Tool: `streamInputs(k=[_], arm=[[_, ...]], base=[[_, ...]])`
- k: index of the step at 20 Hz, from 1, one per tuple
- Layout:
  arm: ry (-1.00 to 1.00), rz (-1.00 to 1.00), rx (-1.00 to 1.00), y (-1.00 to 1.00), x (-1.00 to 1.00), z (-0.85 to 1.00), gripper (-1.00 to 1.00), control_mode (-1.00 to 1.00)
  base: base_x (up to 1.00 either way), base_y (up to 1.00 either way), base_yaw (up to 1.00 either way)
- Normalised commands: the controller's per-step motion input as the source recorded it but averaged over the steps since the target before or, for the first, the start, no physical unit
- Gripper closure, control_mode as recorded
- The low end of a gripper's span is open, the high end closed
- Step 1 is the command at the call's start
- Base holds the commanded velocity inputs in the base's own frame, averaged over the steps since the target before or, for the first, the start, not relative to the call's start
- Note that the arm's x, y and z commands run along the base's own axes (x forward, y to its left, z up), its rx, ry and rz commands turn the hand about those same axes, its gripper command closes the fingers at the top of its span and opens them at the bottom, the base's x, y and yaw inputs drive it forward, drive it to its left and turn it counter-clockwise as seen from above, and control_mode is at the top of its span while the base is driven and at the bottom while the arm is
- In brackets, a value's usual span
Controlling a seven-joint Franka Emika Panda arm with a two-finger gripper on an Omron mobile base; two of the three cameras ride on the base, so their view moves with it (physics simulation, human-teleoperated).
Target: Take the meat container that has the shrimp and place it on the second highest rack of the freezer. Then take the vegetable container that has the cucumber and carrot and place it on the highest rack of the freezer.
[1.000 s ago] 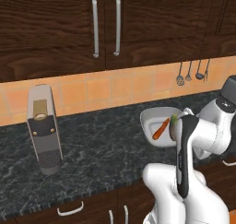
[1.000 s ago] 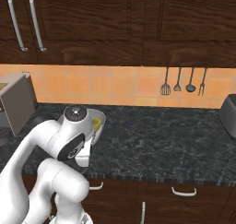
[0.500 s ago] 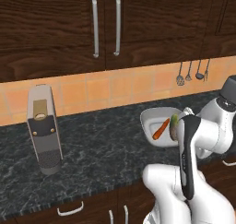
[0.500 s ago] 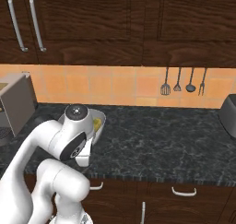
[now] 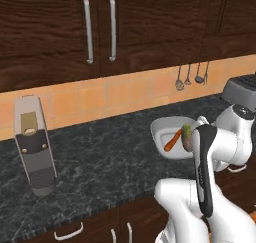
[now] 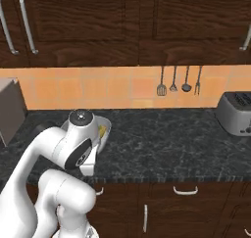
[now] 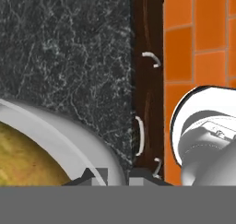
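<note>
**The view shifts: bowl stays pinched above the counter edge**

Comparing with a second ago, I see a change in both base views; arm and bowl sit where they were in the picture, but counter and cabinets have slid left.

From the hand view, the gripper (image 7: 115,174) has its two dark fingertips (image 7: 94,176) drawn close together at the bottom of the picture, right against the white rim of the vegetable container (image 7: 69,140). I read that as clamped on the rim, with the rim running between the tips. Yellowish-green fills the inside of the bowl at the lower left of that view, most likely the cucumber (image 7: 27,161) seen very close.

In the left base view the vegetable container (image 5: 167,129) is a shallow white bowl, tilted toward the camera, sitting at the wrist end of the arm over the front part of the black speckled counter (image 5: 110,157). Inside it lie a slim orange carrot (image 5: 172,141) and, just beside it, the thicker green cucumber (image 5: 186,132), partly hidden by the arm's dark link. I cannot tell whether the bowl's underside touches the counter.

In the right base view the bowl (image 6: 104,127) peeks out behind the arm's round joint, with a yellow-green patch showing at its rim.
</note>
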Motion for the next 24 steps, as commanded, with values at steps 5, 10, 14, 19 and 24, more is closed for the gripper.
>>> streamInputs(k=[5,10,14,19,24], arm=[[0.00,0.00,0.00,0.00,0.00,0.00,1.00,1.00],[0.00,0.00,0.00,0.00,0.00,0.00,1.00,1.00],[0.00,0.00,0.00,0.00,0.00,0.00,1.00,1.00],[0.00,0.00,0.00,0.00,0.00,0.00,1.00,1.00],[0.00,0.00,0.00,0.00,0.00,0.00,1.00,1.00]], base=[[-0.18,-0.71,-0.50],[0.00,-0.67,-0.61],[0.00,-0.69,-0.68],[0.00,-0.64,-0.72],[0.00,-0.73,-0.73]])
